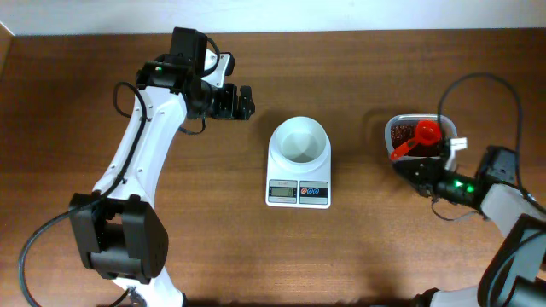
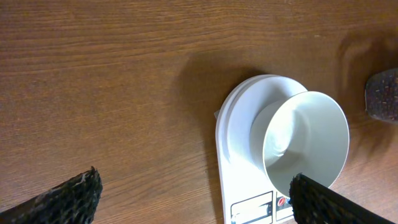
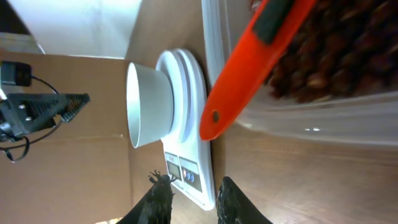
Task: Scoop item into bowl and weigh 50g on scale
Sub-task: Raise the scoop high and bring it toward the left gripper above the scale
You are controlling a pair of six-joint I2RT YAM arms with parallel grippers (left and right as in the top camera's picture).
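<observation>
Overhead view, table (image 1: 384,256) of brown wood, items listed left to right.

1. Left gripper (image 1: 249,102): hanging over the left-centre of the table, toward the far side, a short way left of the scale and pointing right toward it. In the left wrist view its fingers (image 2: 62,199) are standing wide apart and gripping nothing, and the scale and bowl are showing between them.

2. Scale (image 1: 299,192): sitting at the middle of the table, with its display and buttons facing the near edge. The reading is too small to make out.

3. Bowl (image 1: 299,139): sitting upright on the scale's far, round platform, its pale inside showing.

4. Container (image 1: 389,128): clear plastic, sitting at the right and well apart from the scale.

5. Beans (image 1: 401,132): lying as a dark reddish pile inside the container.

6. Scoop (image 1: 422,136): orange-red, lying in the container with its head among the beans and its handle reaching out over the near-left rim.

7. Right gripper (image 3: 194,182): hovering just near of the container. In the right wrist view its fingers are keeping a narrow gap and holding nothing, and the handle's end is showing apart from them.
</observation>
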